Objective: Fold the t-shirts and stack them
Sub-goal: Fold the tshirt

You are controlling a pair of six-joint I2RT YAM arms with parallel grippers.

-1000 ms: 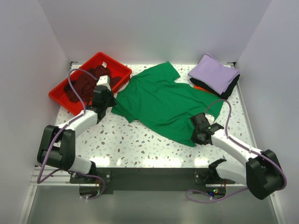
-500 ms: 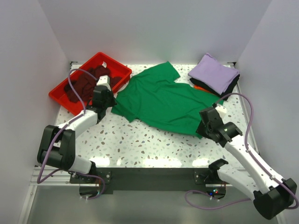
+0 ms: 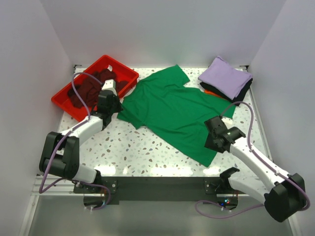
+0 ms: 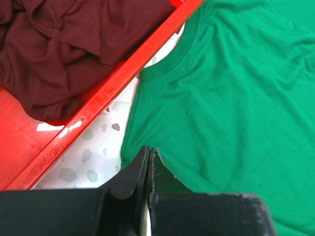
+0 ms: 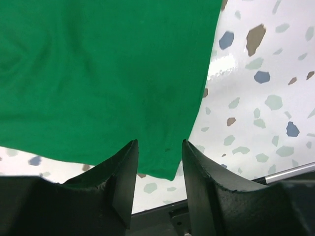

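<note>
The right gripper (image 3: 211, 143) stands with its jaws apart over the green shirt (image 3: 172, 108); 1 second ago they were closed at its hem. Compared with 0.5 seconds ago, when it was drawn toward the stack (image 3: 226, 78) with the hem bunched up, it is farther from the stack. The shirt's near corner (image 3: 208, 160) now lies flat, reaching farther from the stack than in either earlier view.

The top view looks steeply down from high at the near side, taking in the whole table (image 3: 147, 157). The left wrist camera hangs close over the green t-shirt (image 4: 236, 98) collar and red tray (image 4: 113, 83) rim. The right wrist camera (equally close) faces down on the shirt's hem corner. All three views share the shirt.
</note>
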